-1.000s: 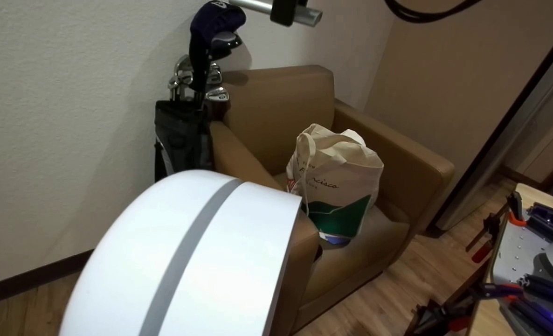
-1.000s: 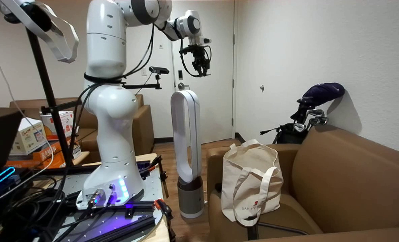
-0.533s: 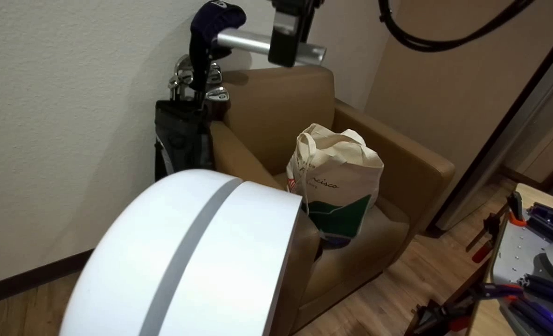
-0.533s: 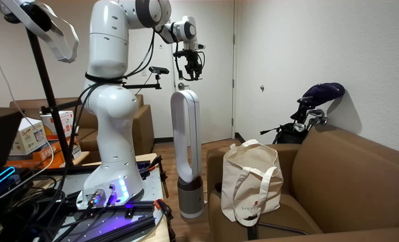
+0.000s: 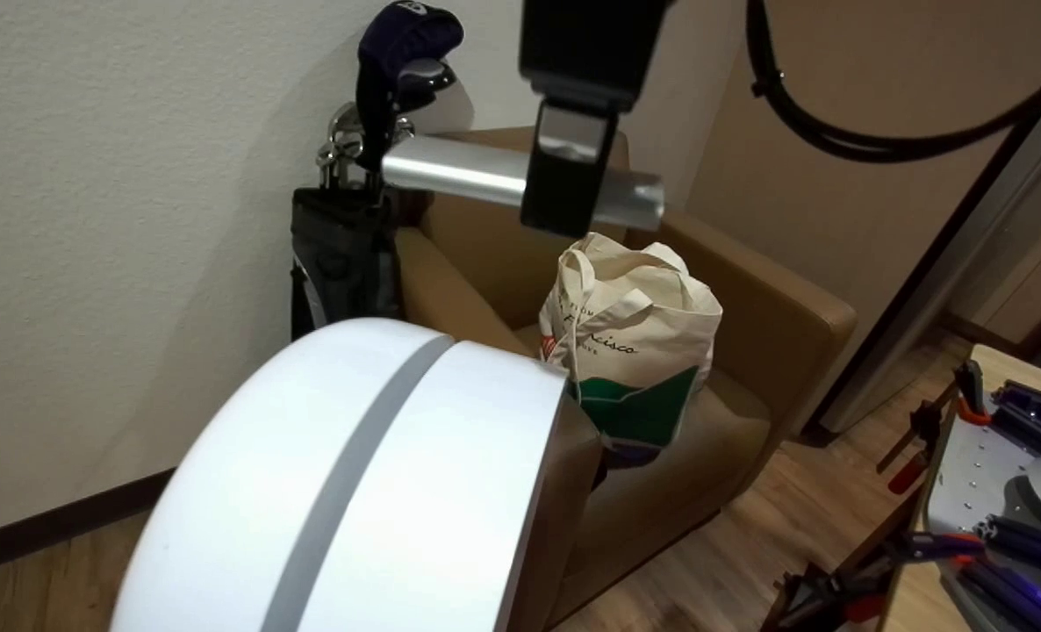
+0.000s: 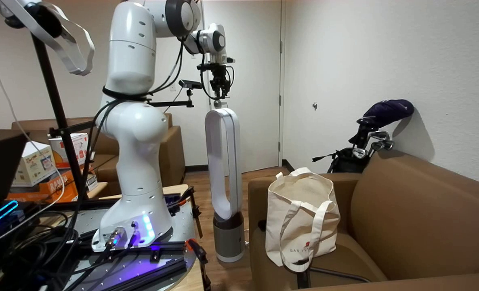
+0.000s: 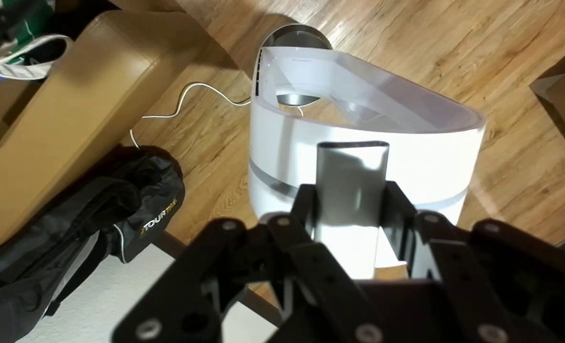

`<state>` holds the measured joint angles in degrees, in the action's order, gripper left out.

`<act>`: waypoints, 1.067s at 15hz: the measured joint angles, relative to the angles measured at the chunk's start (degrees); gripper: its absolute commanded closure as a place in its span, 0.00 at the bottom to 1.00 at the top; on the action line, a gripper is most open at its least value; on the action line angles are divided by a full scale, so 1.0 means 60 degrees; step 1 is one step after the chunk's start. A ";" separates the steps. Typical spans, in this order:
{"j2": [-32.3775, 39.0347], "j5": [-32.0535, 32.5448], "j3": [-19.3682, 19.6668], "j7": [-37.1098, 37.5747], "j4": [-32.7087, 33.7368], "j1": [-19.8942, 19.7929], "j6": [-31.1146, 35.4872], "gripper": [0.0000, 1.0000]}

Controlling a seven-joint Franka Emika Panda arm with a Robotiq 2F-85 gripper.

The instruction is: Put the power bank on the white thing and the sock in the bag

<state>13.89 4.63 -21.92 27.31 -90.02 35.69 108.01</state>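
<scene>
Wood floor, pale wall, brown armchair. My hand gripped the power bank from both sides. I held it above the white thing, apart from it in both exterior views. The cream bag stood upright on that armchair.

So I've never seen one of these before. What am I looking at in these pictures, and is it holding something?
The big white machine is a robot arm, mounted on a table. Two pictures are taken from elsewhere in the room; the wrist view is taken from the arm's own wrist, looking down past its gripper. That works like a finger and thumb: it is closed on a silver-grey power bank, held above a tall white loop and not touching it. A cream cloth bag stands on the seat of a brown armchair, and a golf bag stands beside that chair.
</scene>
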 measured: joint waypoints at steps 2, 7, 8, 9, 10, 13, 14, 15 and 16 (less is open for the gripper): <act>0.0077 -0.0065 -0.0011 0.0102 -0.0025 0.0197 0.0130 0.87; 0.0446 -0.0066 0.0017 0.0367 -0.0192 0.0546 0.0830 0.87; 0.0541 -0.0066 0.0048 0.0382 -0.0213 0.0603 0.1017 0.87; 0.0636 -0.0066 0.0072 0.0383 -0.0238 0.0648 0.1231 0.87; 0.0727 -0.0066 0.0111 0.0386 -0.0259 0.0699 0.1397 0.87; 0.0952 -0.0066 0.0246 0.0392 -0.0280 0.0833 0.1643 0.87; 0.0976 -0.0065 0.0297 0.0394 -0.0261 0.0876 0.1675 0.37; 0.0978 -0.0064 0.0349 0.0412 -0.0261 0.0922 0.1676 0.37; 0.0976 -0.0049 0.0412 0.0469 -0.0255 0.0974 0.1677 0.32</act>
<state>19.75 4.33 -19.45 30.12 -91.55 41.53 118.07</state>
